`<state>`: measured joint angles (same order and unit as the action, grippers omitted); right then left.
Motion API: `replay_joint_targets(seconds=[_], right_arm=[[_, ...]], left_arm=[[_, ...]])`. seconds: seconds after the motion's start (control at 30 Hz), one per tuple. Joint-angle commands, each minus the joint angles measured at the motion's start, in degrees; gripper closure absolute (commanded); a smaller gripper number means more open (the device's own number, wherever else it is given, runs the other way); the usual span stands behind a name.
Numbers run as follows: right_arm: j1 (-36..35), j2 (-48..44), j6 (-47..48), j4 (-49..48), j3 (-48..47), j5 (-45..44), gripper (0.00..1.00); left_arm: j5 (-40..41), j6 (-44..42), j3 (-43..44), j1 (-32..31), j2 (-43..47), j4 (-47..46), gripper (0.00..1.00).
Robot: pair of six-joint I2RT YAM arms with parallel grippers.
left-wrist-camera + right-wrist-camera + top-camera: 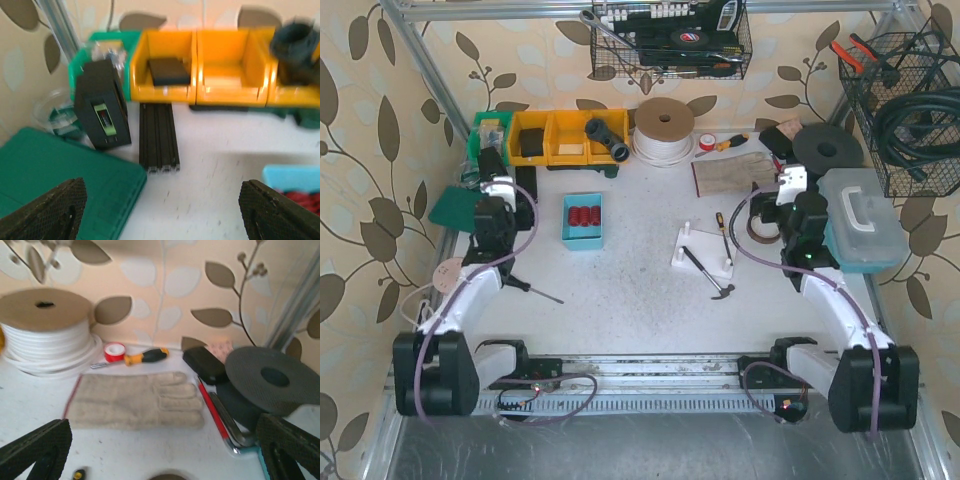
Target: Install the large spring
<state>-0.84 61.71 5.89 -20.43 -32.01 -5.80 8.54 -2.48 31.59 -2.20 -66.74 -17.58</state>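
plainly, both arms were moving over the bench [640,300], each pointed toward the back wall. the left gripper [162,186] was spread wide with nothing between its fingers [50,210]; it hung above the edge of a green mat [50,165], facing a row of yellow bins [170,60], a black box with a green label [102,105] and a short black rail [158,135]. the right gripper [164,422] was likewise fully spread and held nothing, looking over a beige glove [135,400] lying flat, with a spool of white cord [47,330], a red tape roll [114,351] and a yellow-handled screwdriver [142,357] beyond it, and a black disc [272,377] to one side.

the red springs [584,216] lay in a blue tray [567,236] on the left half of the bench, just beside the left arm and apart from its gripper; which one was the large spring could not be told. a white base with upright pegs [698,255] sat near the middle, well apart from the tray, with a hammer [708,272] lying across its near corner.
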Motion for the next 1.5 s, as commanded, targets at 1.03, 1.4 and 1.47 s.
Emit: replay_joint_targets(seconds=[1.03, 1.4, 1.47], right_arm=[[-18.73, 10.24, -12.00, 61.43, -27.58, 8.55, 0.26], [-28.30, 16.15, -10.68, 61.30, -23.42, 4.28, 0.64], [-28.67, 18.00, -11.18, 60.73, -22.79, 3.68, 0.68]], left_arm=[[-21.65, 25.55, 11.47, -20.13, 6.72, 24.16, 0.11], [-13.72, 20.53, 0.21, -26.36, 9.36, 12.95, 0.12], [-11.76, 19.51, -1.36, -26.45, 9.20, 11.52, 0.12]])
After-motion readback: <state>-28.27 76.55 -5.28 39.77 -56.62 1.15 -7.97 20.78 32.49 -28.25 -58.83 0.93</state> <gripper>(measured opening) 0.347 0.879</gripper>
